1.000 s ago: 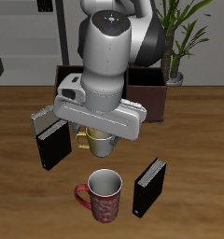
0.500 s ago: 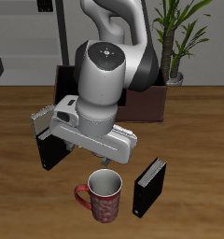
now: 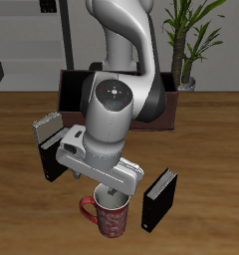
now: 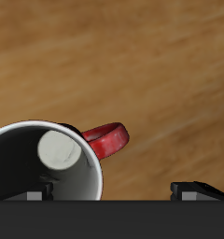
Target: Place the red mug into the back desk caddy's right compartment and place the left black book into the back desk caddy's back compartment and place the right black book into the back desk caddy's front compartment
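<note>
The red mug stands upright near the table's front edge, and its pale inside and red handle fill the lower left of the wrist view. My gripper hangs right over it, open. One fingertip is over the mug's opening and the other is outside, past the handle. The right black book stands upright beside the mug. Farther back on the mug's other side stands the left black book. The dark back desk caddy sits behind my arm, its compartments partly hidden.
A grey book stands just behind the left black book. A potted plant stands at the back beyond the caddy. My arm's bulk blocks the middle of the table from view.
My arm has swung forward and down, from above the cream mug to just over the red mug. The cream mug is now hidden behind the arm.
</note>
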Available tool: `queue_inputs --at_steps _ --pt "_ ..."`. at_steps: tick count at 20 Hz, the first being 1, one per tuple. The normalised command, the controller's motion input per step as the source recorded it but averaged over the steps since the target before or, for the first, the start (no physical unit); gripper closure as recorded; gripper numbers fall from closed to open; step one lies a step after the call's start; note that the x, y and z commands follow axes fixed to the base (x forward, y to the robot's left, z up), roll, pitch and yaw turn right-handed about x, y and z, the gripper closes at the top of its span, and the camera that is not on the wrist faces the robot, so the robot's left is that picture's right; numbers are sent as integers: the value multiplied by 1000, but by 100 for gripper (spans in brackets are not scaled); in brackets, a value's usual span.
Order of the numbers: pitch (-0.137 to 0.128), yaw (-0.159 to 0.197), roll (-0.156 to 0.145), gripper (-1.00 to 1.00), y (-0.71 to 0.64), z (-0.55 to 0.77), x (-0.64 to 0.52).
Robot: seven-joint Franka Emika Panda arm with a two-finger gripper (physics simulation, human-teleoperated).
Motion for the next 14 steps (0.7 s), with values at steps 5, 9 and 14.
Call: queue_inputs --at_steps 5,9,14 --pt "63 19 -21 100 -44 -499 36" --pt "6 -11 40 100 98 -114 -65" --pt "-16 19 35 100 176 132 -139"
